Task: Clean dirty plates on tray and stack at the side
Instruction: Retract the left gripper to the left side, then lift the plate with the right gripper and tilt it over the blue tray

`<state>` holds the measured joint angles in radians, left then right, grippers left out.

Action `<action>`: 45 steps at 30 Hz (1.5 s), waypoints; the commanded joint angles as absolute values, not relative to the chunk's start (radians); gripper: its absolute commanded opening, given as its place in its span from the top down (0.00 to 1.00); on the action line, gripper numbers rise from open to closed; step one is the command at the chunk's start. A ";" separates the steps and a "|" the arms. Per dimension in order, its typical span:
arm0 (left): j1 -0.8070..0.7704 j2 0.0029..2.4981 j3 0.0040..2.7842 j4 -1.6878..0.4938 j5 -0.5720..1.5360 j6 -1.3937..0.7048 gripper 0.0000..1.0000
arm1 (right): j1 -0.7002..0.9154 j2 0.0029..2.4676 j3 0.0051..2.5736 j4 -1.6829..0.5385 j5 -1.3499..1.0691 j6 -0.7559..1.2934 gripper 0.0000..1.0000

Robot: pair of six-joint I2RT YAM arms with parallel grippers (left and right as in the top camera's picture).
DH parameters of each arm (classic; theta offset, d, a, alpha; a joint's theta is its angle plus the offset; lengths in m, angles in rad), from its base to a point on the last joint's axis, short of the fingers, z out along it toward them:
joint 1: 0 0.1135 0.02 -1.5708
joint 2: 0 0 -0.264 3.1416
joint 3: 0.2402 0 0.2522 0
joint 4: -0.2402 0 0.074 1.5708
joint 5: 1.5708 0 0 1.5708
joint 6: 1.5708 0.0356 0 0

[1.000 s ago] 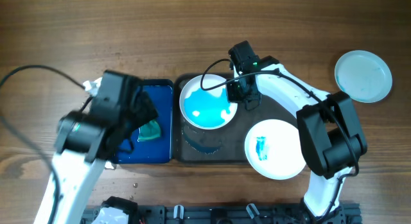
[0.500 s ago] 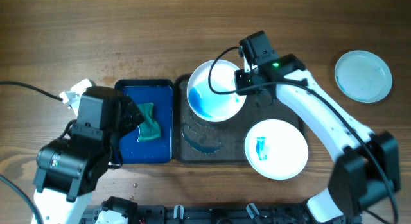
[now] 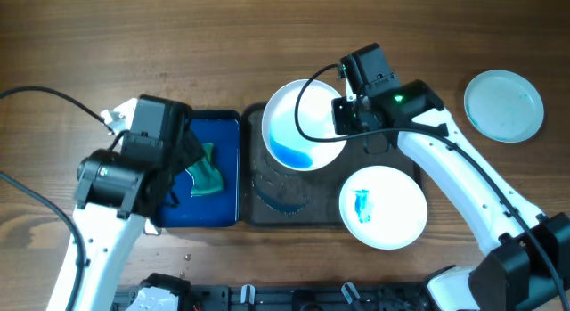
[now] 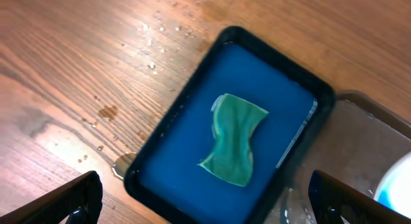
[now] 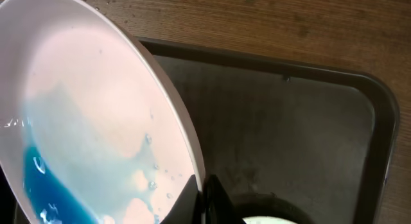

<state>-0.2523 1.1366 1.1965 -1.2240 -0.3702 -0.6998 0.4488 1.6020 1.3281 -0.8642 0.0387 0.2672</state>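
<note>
Lifted and tilted steeper: plate (image 3: 298, 124), rim clamped in right gripper (image 5: 202, 193), over tray (image 3: 267, 204) top-left corner, lying left of the pincer. Left gripper (image 3: 187, 164) spread wide, above green cloth (image 4: 232, 139).

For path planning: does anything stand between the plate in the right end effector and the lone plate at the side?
Nothing visible does: past the tray's rim, only tabletop separates held plate and lone plate; the smeared plate sits off that line.

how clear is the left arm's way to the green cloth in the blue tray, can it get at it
Probably yes: the left gripper is open right above the cloth, which lies uncovered in the blue tray with nothing over it.
</note>
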 commanded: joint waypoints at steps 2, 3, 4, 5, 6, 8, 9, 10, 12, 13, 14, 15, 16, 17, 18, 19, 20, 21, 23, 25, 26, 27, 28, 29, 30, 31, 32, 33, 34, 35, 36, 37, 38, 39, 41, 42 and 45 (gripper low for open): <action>-0.152 1.140 1.213 -1.224 -0.368 -0.687 0.00 | 0.452 1.579 1.317 -0.867 0.056 0.263 0.95; -0.130 1.139 1.213 -1.225 -0.360 -0.686 0.00 | 0.452 1.579 1.317 -0.867 0.056 0.263 0.95; -0.112 1.139 1.213 -1.225 -0.358 -0.683 0.00 | 0.452 1.579 1.317 -0.867 0.056 0.263 0.95; -0.094 1.139 1.213 -1.225 -0.356 -0.679 0.00 | 0.452 1.579 1.318 -0.868 0.056 0.263 0.96; -0.073 1.139 1.213 -1.225 -0.356 -0.679 0.00 | 0.452 1.579 1.318 -0.867 0.056 0.263 0.96; -0.025 1.139 1.213 -1.224 -0.356 -0.677 0.00 | 0.452 1.579 1.318 -0.868 0.055 0.263 0.95; 0.003 1.139 1.213 -1.224 -0.355 -0.677 0.00 | 0.452 1.579 1.318 -0.869 0.054 0.262 0.96; 0.054 1.139 1.213 -1.224 -0.327 -0.677 0.00 | 0.453 1.579 1.318 -0.872 0.052 0.261 0.96; 0.131 1.139 1.213 -1.225 -0.282 -0.677 0.00 | 0.457 1.580 1.325 -0.884 0.042 0.245 0.95; 0.155 1.139 1.213 -1.225 -0.271 -0.677 0.00 | 0.462 1.580 1.330 -0.889 0.030 0.234 0.96; 0.181 1.139 1.213 -1.225 -0.255 -0.677 0.00 | 0.467 1.580 1.336 -0.897 0.030 0.235 0.95; 0.196 1.139 1.213 -1.225 -0.243 -0.676 0.00 | 0.471 1.580 1.343 -0.903 0.029 0.235 0.95; 0.220 1.139 1.213 -1.224 -0.221 -0.676 0.00 | 0.478 1.580 1.353 -0.910 0.030 0.236 0.95; 0.236 1.139 1.213 -1.224 -0.207 -0.676 0.00 | 0.485 1.580 1.361 -0.913 0.030 0.235 0.95; 0.252 1.139 1.213 -1.224 -0.194 -0.675 0.00 | 0.494 1.580 1.374 -0.915 0.030 0.235 0.95; 0.265 1.139 1.213 -1.224 -0.183 -0.663 0.00 | 0.500 1.580 1.383 -0.915 0.030 0.235 0.95; 0.274 1.139 1.213 -1.224 -0.175 -0.657 0.00 | 0.507 1.580 1.396 -0.915 0.030 0.236 0.95; 0.282 1.139 1.213 -1.225 -0.173 -0.657 0.00 | 0.517 1.582 1.413 -0.914 0.029 0.236 0.95; 0.289 1.139 1.213 -1.228 -0.172 -0.657 0.00 | 0.534 1.604 1.460 -0.925 0.029 0.236 0.95; 0.289 1.139 1.213 -1.228 -0.171 -0.657 0.00 | 0.548 1.644 1.517 -0.945 0.028 0.236 0.95; 0.289 1.139 1.213 -1.228 -0.171 -0.657 0.00 | 0.556 1.671 1.548 -0.954 0.027 0.235 0.95; 0.289 1.139 1.213 -1.228 -0.171 -0.657 0.00 | 0.562 1.692 1.571 -0.960 0.025 0.234 0.95; 0.289 1.139 1.213 -1.229 -0.172 -0.657 0.00 | 0.572 1.720 1.602 -0.973 0.025 0.235 0.95; 0.289 1.139 1.213 -1.230 -0.171 -0.657 0.00 | 0.582 1.750 1.636 -0.984 0.025 0.235 0.96; 0.289 1.139 1.213 -1.232 -0.172 -0.657 0.00 | 0.593 1.780 1.670 -0.996 0.024 0.234 0.95; 0.289 1.139 1.213 -1.232 -0.172 -0.657 0.00 | 0.606 1.817 1.711 -1.007 0.022 0.231 0.95; 0.289 1.139 1.213 -1.232 -0.172 -0.657 0.00 | 0.618 1.845 1.744 -1.013 0.022 0.227 0.95; 0.289 1.139 1.213 -1.232 -0.172 -0.657 0.00 | 0.630 1.872 1.774 -1.018 0.022 0.223 0.95; 0.289 1.139 1.213 -1.232 -0.172 -0.657 0.00 | 0.643 1.898 1.806 -1.023 0.022 0.220 0.95; 0.289 1.139 1.213 -1.232 -0.172 -0.657 0.00 | 0.657 1.925 1.838 -1.029 0.022 0.215 0.95; 0.289 1.139 1.213 -1.232 -0.172 -0.657 0.00 | 0.670 1.948 1.867 -1.034 0.022 0.212 0.96; 0.289 1.139 1.213 -1.232 -0.173 -0.657 0.00 | 0.684 1.971 1.893 -1.038 0.022 0.211 0.95; 0.289 1.139 1.213 -1.232 -0.173 -0.657 0.00 | 0.696 1.992 1.919 -1.042 0.022 0.211 0.95; 0.289 1.139 1.213 -1.232 -0.173 -0.657 0.00 | 0.711 2.015 1.950 -1.047 0.024 0.211 0.95; 0.289 1.139 1.213 -1.233 -0.173 -0.657 0.00 | 0.728 2.040 1.983 -1.046 0.038 0.211 0.95; 0.289 1.139 1.213 -1.235 -0.173 -0.657 0.00 | 0.740 2.046 1.991 -1.033 0.060 0.211 0.95; 0.290 1.139 1.213 -1.243 -0.176 -0.643 0.00 | 0.769 2.046 1.991 -1.003 0.135 0.209 0.95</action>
